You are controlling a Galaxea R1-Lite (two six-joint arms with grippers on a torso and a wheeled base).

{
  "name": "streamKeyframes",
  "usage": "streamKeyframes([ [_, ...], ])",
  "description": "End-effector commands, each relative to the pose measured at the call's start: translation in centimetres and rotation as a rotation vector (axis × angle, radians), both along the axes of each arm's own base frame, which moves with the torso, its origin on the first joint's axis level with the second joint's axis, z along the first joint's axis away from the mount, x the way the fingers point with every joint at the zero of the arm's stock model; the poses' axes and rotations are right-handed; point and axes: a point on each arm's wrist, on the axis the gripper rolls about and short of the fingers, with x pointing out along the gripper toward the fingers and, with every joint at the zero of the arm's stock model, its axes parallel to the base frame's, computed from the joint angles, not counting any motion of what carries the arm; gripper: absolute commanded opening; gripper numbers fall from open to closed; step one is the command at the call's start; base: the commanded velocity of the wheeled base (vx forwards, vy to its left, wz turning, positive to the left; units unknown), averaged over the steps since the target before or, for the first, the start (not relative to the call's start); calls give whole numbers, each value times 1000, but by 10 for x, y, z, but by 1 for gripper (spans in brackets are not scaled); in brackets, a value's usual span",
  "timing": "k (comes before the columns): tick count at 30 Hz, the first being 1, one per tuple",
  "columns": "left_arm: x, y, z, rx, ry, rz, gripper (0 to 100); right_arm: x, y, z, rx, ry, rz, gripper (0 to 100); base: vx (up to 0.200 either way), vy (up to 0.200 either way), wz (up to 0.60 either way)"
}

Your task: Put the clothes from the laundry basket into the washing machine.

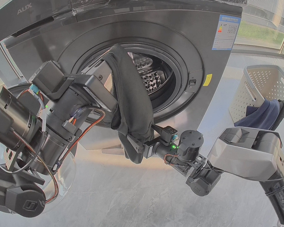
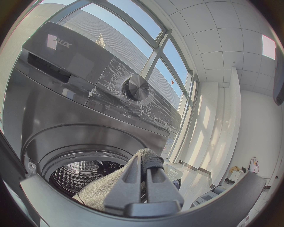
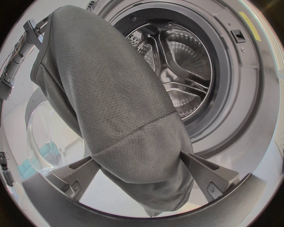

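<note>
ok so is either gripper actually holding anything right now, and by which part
The left gripper is shut on the dark garment, pinching its top edge. The right gripper is open and straddles the garment's lower end without clamping it.

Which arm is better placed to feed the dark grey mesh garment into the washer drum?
Left. The left gripper pinches the dark grey mesh garment at the drum mouth; the right gripper sits open, lower.
</note>
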Motion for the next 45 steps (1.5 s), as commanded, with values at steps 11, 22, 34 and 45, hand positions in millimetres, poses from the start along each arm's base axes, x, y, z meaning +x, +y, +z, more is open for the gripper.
streamKeyframes([
  [11, 23, 29, -7, 17, 20, 121, 0, 12, -11, -12, 1, 14, -37, 0, 0, 0, 0],
  [22, 36, 81, -67, 128, 225, 270, 0, -11, -47, 74, 135, -20, -55, 0, 0, 0, 0],
  [34, 24, 77, -95, 186, 321, 234, 0, -29, -51, 104, 176, -56, -72, 0, 0, 0, 0],
  [45, 32, 55, -48, 85, 153, 177, 0, -39, -45, 39, 39, 112, -55, 0, 0, 0, 0],
])
